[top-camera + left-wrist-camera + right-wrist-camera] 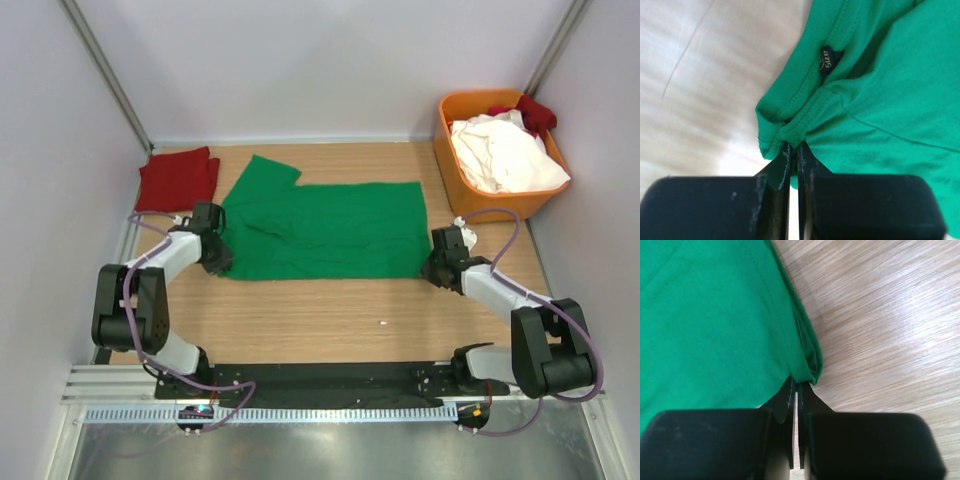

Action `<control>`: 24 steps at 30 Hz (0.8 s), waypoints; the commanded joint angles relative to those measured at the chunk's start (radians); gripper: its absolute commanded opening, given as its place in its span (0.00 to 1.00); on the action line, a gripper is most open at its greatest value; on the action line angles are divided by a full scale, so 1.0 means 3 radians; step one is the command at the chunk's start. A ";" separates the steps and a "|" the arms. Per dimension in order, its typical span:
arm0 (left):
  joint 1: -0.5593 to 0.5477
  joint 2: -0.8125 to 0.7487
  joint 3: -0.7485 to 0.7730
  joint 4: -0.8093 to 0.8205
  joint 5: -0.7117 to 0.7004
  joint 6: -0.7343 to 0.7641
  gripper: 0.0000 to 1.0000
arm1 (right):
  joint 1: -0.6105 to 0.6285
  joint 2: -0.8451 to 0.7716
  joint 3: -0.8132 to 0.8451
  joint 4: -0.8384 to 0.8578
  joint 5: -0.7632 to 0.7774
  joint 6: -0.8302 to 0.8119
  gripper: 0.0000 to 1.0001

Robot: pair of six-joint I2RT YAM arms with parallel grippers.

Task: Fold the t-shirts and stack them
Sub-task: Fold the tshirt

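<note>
On the surface [330, 320], one red shirt [178, 180] lies folded; left tool [794, 151] and right tool [796, 386] pinch the half-folded green shirt [330, 230]; white shirts [505, 158] fill the bin [447, 140].

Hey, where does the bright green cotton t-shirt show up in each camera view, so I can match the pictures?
Top external: the bright green cotton t-shirt lies spread out, mid-picture.
Left wrist: it fills the right side, collar bunched at the left gripper.
Right wrist: it fills the left side, hem corner at the right gripper.
Shared landmark: the light wooden tabletop beside the shirt.
</note>
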 commanded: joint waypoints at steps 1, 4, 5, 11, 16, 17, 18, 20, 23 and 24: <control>-0.0001 -0.0270 -0.0061 -0.0381 0.0118 -0.0040 0.00 | -0.0033 -0.0142 -0.0012 -0.0114 -0.0073 -0.0033 0.01; -0.0001 -0.0653 -0.0132 -0.0600 0.0159 -0.0132 0.00 | -0.0038 -0.0473 -0.0002 -0.0431 -0.0027 0.0043 0.01; -0.0001 -0.0756 -0.0128 -0.0677 0.0164 -0.0147 0.00 | -0.0038 -0.0572 0.0044 -0.0538 0.0023 0.0064 0.01; -0.0001 -0.1462 -0.0005 -0.1315 0.0251 -0.0178 0.00 | -0.0038 -0.1327 0.0284 -0.1407 0.0065 0.0222 0.01; -0.0062 -0.2044 0.0046 -0.1689 0.0435 -0.0336 0.09 | -0.0023 -0.1743 0.0280 -0.1669 -0.0221 0.0462 0.01; -0.0062 -0.2126 0.0056 -0.1796 0.0476 -0.0347 0.19 | -0.0023 -0.1830 0.0280 -0.1740 -0.0282 0.0508 0.02; -0.0062 -0.2208 0.0087 -0.1873 0.0532 -0.0352 0.24 | -0.0023 -0.1886 0.0265 -0.1766 -0.0344 0.0534 0.08; -0.0062 -0.2387 0.0128 -0.2032 0.0476 -0.0271 0.54 | -0.0028 -0.2009 0.0269 -0.1878 -0.0411 0.0606 0.46; -0.0062 -0.2541 0.0240 -0.2400 0.0242 -0.0108 0.71 | -0.0023 -0.2264 0.0381 -0.2118 -0.0278 0.0646 0.94; -0.0062 -0.2572 0.0306 -0.2502 0.0190 -0.0076 0.73 | -0.0023 -0.2366 0.0428 -0.2165 -0.0252 0.0657 0.95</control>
